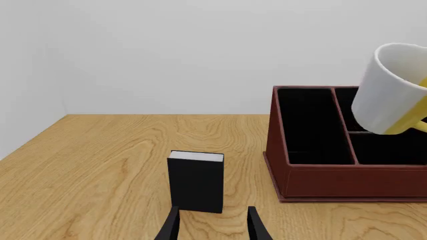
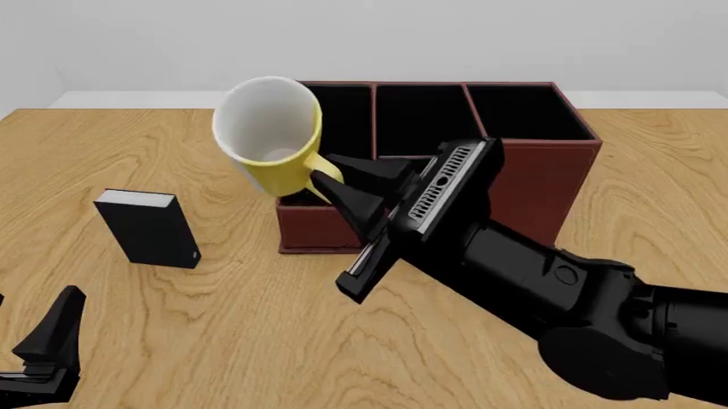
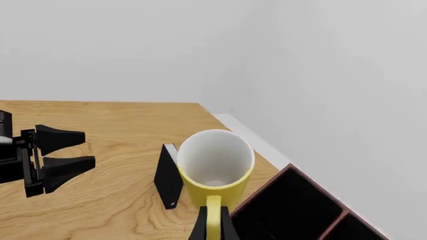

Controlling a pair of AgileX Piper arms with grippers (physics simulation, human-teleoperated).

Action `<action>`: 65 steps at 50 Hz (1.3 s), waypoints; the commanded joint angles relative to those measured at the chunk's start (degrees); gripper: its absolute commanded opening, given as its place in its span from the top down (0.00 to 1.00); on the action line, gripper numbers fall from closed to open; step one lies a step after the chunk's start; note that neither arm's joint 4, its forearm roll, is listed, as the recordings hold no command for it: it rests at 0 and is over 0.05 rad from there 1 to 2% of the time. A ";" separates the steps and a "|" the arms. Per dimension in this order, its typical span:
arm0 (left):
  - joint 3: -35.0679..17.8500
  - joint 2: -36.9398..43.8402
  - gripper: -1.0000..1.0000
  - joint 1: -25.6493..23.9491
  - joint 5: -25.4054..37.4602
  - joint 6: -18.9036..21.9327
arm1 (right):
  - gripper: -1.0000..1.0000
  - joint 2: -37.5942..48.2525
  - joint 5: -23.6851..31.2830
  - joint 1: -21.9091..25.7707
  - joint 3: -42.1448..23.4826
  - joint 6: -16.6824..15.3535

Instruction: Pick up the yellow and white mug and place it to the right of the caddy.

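The yellow and white mug [image 2: 271, 129] hangs in the air, tipped so its white inside faces the front camera, over the front left part of the caddy [image 2: 548, 181]. My right gripper [image 2: 338, 187] is shut on the mug's yellow loop handle [image 2: 320, 167]. The right wrist view shows the mug [image 3: 213, 167] straight ahead, its handle between the fingers, and a corner of the caddy [image 3: 295, 204]. In the left wrist view the mug [image 1: 390, 92] floats above the caddy [image 1: 347, 182]. My left gripper [image 2: 51, 354] is open and empty, low at the front left.
A small black upright box [image 2: 148, 227] stands on the wooden table left of the caddy, just ahead of my left gripper [image 1: 213, 227]; it also shows in both wrist views [image 1: 195, 182] [image 3: 168, 179]. A grey wall lies behind the table.
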 commanded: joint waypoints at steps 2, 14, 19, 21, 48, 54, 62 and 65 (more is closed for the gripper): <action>0.00 0.00 0.00 0.00 0.00 0.00 | 1.00 -3.46 1.35 -1.20 0.65 0.15; 0.00 0.00 0.00 0.00 0.00 0.00 | 1.00 -6.72 2.90 -2.70 1.51 0.10; 0.00 0.00 0.00 0.00 0.00 0.00 | 1.00 -7.79 3.40 -3.21 1.94 -0.06; 0.00 0.00 0.00 0.00 0.00 0.00 | 1.00 -8.27 3.72 -3.34 2.02 0.13; 0.00 0.00 0.00 0.00 0.00 0.00 | 1.00 -13.09 5.93 -6.15 4.20 0.51; 0.00 0.00 0.00 0.00 0.00 0.00 | 1.00 -14.23 6.58 -6.81 4.54 0.61; 0.00 0.00 0.00 0.00 0.00 0.00 | 1.00 -15.17 6.90 -7.57 5.17 0.63; 0.00 0.00 0.00 0.00 0.00 0.00 | 1.00 -15.68 7.07 -8.03 5.46 0.65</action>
